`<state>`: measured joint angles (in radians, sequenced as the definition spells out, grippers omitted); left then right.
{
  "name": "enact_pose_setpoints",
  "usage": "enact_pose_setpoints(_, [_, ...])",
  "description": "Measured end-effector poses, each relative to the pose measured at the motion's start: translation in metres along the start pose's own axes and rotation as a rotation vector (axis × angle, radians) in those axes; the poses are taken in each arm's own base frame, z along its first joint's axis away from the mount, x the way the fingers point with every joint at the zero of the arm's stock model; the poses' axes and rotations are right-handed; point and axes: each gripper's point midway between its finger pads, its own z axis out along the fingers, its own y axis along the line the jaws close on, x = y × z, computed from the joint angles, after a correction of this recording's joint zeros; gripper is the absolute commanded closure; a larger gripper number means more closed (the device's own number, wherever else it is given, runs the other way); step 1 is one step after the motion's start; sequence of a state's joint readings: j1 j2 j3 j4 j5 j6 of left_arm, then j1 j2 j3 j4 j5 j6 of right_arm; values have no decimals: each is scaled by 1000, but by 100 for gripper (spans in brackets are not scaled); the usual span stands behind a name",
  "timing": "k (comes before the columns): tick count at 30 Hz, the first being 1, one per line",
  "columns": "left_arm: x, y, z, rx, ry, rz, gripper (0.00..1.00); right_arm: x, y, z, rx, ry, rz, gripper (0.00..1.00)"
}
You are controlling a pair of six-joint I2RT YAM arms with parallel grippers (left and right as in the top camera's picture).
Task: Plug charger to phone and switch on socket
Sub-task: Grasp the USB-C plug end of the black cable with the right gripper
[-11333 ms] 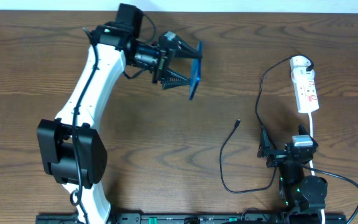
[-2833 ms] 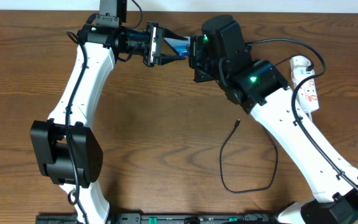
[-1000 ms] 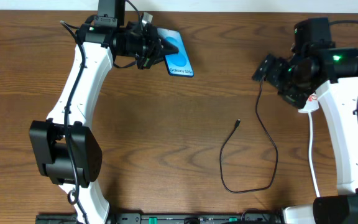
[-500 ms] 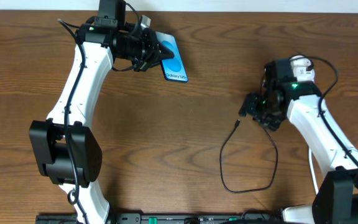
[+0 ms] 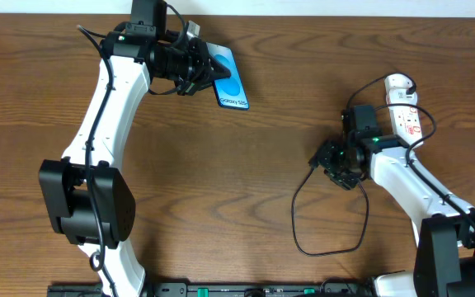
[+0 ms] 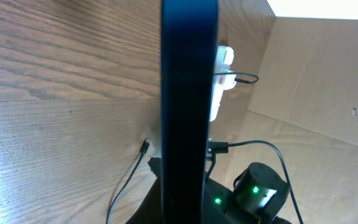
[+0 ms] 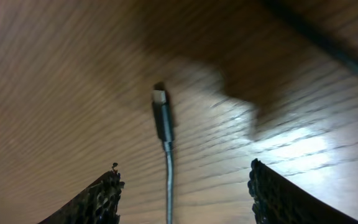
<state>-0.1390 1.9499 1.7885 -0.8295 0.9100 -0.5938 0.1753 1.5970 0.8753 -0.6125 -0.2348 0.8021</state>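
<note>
While the left end effector (image 5: 198, 66) still clamps the phone (image 5: 231, 76), unmoved over the far side of the table (image 5: 221, 190), the right end effector (image 5: 323, 157) has slid down and left, away from the socket (image 5: 404, 111). It now hangs open over the charger (image 7: 161, 118), fingers spread wide either side of its tip.

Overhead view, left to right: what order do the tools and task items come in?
left tool, shut on the phone → phone → right tool, open at the tip of the charger → socket. The charger's cable is left out because its span overlaps the right tool's.
</note>
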Motion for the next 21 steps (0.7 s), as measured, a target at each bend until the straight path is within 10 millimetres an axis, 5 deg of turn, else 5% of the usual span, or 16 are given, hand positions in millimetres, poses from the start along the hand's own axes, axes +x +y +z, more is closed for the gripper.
enact_pose_setpoints(21, [0, 0, 0, 0, 1, -1, 93, -1, 10, 18, 33, -60, 53, 44])
